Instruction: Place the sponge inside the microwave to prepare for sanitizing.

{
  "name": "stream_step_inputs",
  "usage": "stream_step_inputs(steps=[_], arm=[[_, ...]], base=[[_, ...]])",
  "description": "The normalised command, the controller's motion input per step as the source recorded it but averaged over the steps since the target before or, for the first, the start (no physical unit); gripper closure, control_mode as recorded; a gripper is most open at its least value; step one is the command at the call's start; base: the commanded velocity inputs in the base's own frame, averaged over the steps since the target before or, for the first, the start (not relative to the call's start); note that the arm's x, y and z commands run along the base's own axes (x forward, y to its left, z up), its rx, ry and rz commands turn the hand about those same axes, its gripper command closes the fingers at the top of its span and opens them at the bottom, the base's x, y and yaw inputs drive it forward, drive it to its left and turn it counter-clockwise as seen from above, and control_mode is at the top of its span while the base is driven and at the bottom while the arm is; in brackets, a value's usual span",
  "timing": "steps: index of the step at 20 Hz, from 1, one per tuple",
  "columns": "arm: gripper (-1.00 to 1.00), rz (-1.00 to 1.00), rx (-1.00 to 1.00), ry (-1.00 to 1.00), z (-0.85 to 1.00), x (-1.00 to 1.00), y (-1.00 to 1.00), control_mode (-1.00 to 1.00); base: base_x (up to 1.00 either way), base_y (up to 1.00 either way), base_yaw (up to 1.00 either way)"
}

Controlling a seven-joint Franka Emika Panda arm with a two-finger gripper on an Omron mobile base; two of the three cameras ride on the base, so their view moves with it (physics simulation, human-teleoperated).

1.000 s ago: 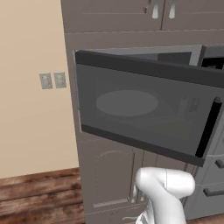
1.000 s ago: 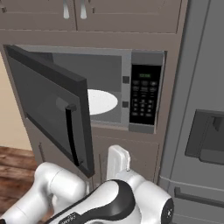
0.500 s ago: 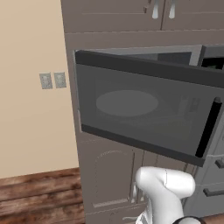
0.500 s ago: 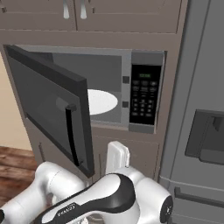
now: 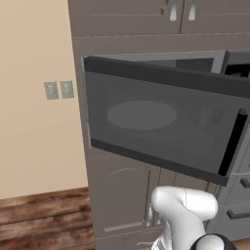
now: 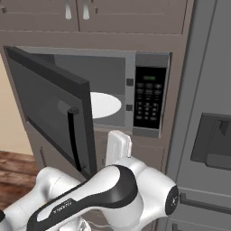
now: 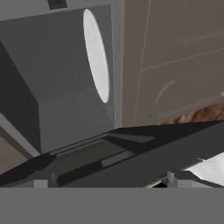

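Observation:
The microwave [image 6: 148,101] sits built into the cabinets, and its black glass door [image 6: 45,108] is swung wide open to the left. Inside the grey cavity lies the white round turntable [image 6: 104,104]. The sponge is out of view. In the hand view my gripper [image 7: 107,181] is open, its fingertips [image 7: 40,183] far apart and nothing showing between them. That view is rolled: the turntable [image 7: 97,54] stands on edge and the dark door [image 7: 144,153] crosses just beyond the tips. The door [image 5: 146,117] spans the left base view.
A grey fridge with a dispenser recess [image 6: 212,144] stands right of the microwave. Cabinet doors with handles [image 6: 74,9] are above and below. Light switches [image 5: 58,89] are on the beige wall at left, above a wood floor [image 5: 39,219].
The white end of my arm has risen a little towards the microwave opening in the right base view. The jaws stay wide and the door has not moved.

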Motion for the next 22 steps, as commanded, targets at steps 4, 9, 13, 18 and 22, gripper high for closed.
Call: stream_step_inputs(steps=[4, 9, 13, 18, 22], arm=[[-1.00, 0.04, 0.05, -0.11, 0.20, 0.09, 0.14, -1.00], [-1.00, 0.08, 0.00, -0.11, 0.03, 0.15, 0.01, -1.00], [-1.00, 0.11, -0.11, -0.06, 0.09, 0.01, 0.21, -1.00], [-1.00, 0.12, -0.10, 0.00, 0.22, 0.08, 0.33, -1.00], [-1.00, 0.12, -0.01, 0.00, 0.06, 0.00, 0.56, -1.00]], base=[[0.00, 0.00, 0.00], [0.00, 0.00, 0.00], [0.00, 0.00, 0.00], [0.00, 0.00, 0.00], [0.00, 0.00, 0.00]])
